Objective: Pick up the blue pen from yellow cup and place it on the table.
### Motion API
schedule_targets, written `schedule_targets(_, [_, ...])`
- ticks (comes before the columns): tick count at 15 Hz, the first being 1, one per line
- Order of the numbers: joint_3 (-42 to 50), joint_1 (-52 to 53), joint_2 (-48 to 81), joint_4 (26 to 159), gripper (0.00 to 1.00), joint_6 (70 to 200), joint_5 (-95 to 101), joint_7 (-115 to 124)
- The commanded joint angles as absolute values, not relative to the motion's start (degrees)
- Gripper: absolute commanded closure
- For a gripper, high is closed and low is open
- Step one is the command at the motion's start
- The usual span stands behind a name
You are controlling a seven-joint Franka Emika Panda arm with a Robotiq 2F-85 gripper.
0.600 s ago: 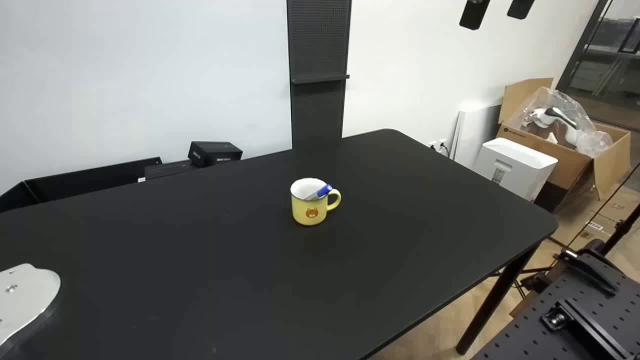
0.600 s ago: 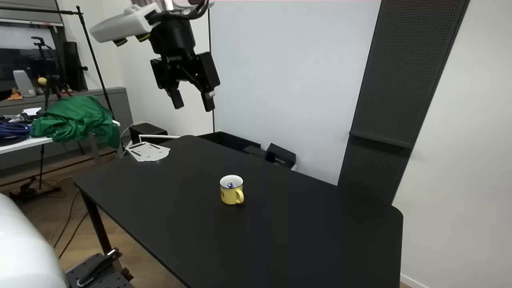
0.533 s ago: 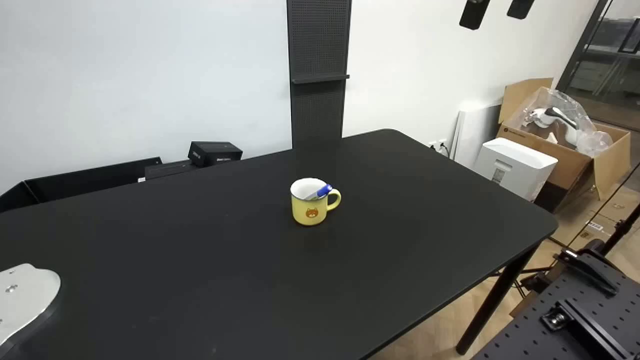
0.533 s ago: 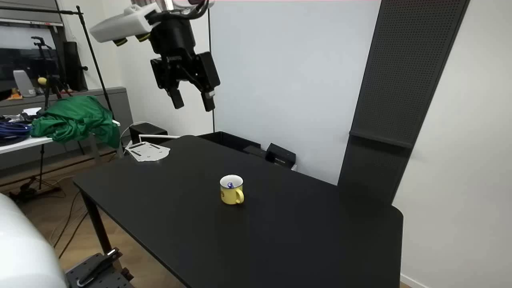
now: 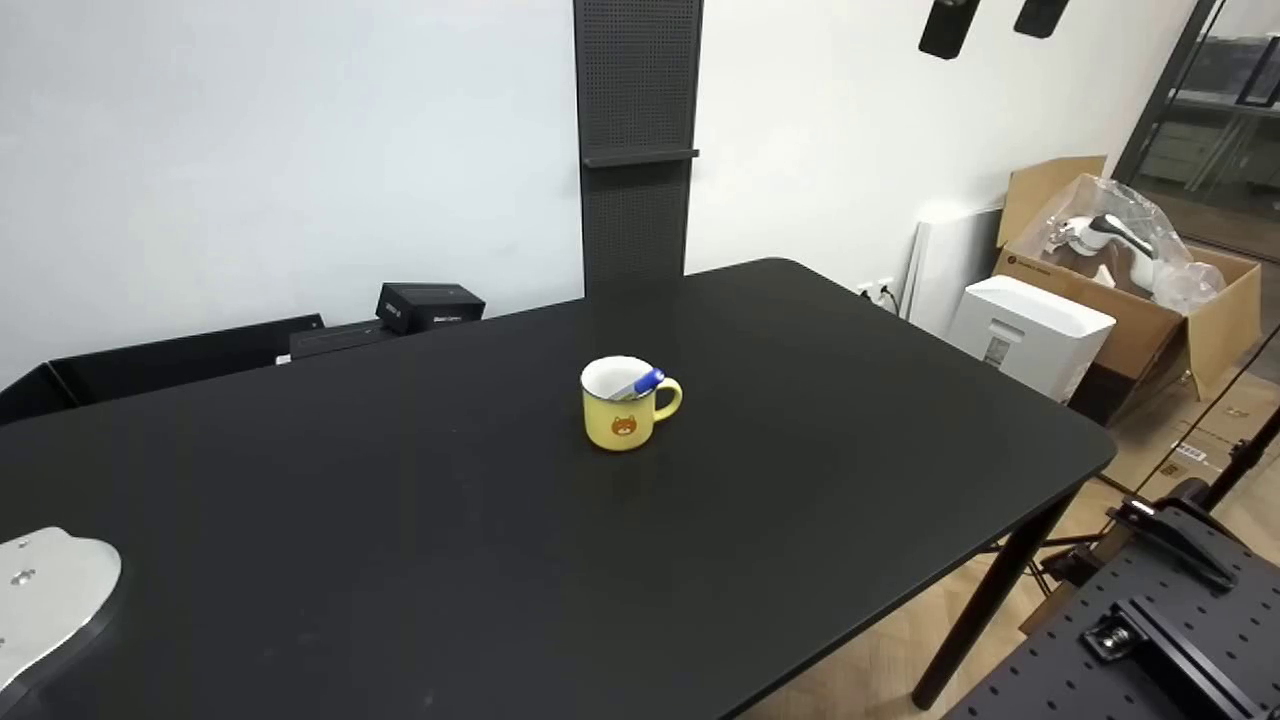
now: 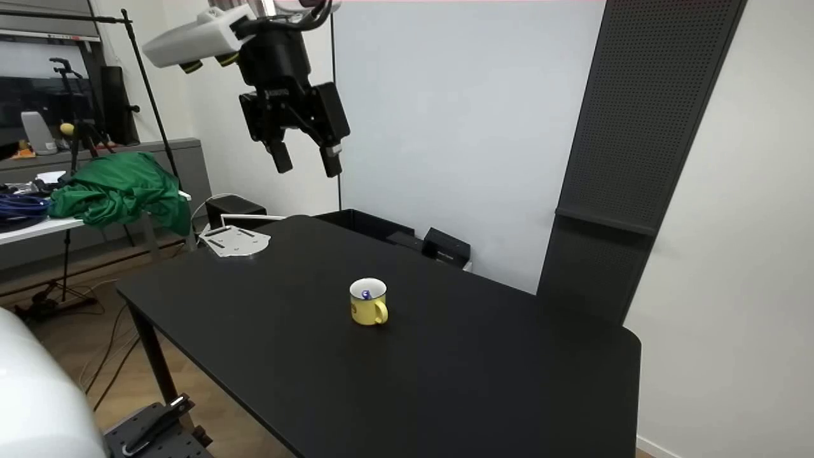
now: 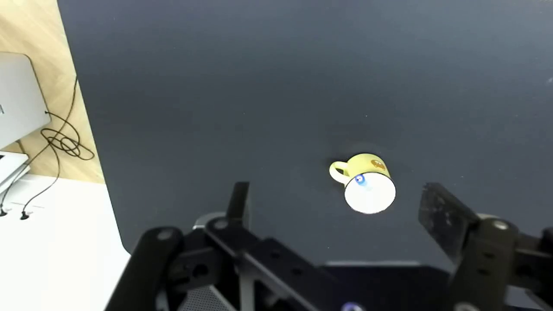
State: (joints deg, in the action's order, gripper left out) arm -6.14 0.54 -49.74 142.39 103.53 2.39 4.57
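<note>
The blue pen point(image 5: 649, 380) leans inside the yellow mug point(image 5: 603, 422), which stands upright on the desk point(image 6: 483, 362). In the wrist view the pen's blue end sits at about 11 o'clock of the mouth, near the handle point(image 7: 333, 171) at 10 o'clock. It slants, I judge, because the mouth is far wider than the pen, so it rests against the rim; that likely leaves the blue end as the easiest part to grip.

The claw point(image 6: 308, 170) hangs high over the desk, well apart from the mug and towards 11 o'clock of it in an exterior view. Its fingers point(image 6: 279, 156) are spread apart with nothing between them, pointing down just short of 6 o'clock. The pen is not yet lifted, so the next move probably calls for lowering the fingers to straddle that blue end.
</note>
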Motion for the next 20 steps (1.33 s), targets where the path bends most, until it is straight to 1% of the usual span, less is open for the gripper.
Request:
schedule_targets(1, [-5.8,1.0,-49.6,142.3,0.00,103.4,2.7,4.9])
schedule_targets(6, [-4.8,0.9,-47.9,143.2,0.00,106.5,2.5,4.0])
schedule_targets(12, [-1.7,2.0,-40.2,145.7,0.00,120.2,2.7,-2.9])
schedule_targets(15, [-0.6,3.2,-34.9,145.8,0.00,124.9,2.3,-7.3])
schedule_targets(20, [-3.5,0.8,-27.4,146.3,0.00,135.0,8.1,-4.8])
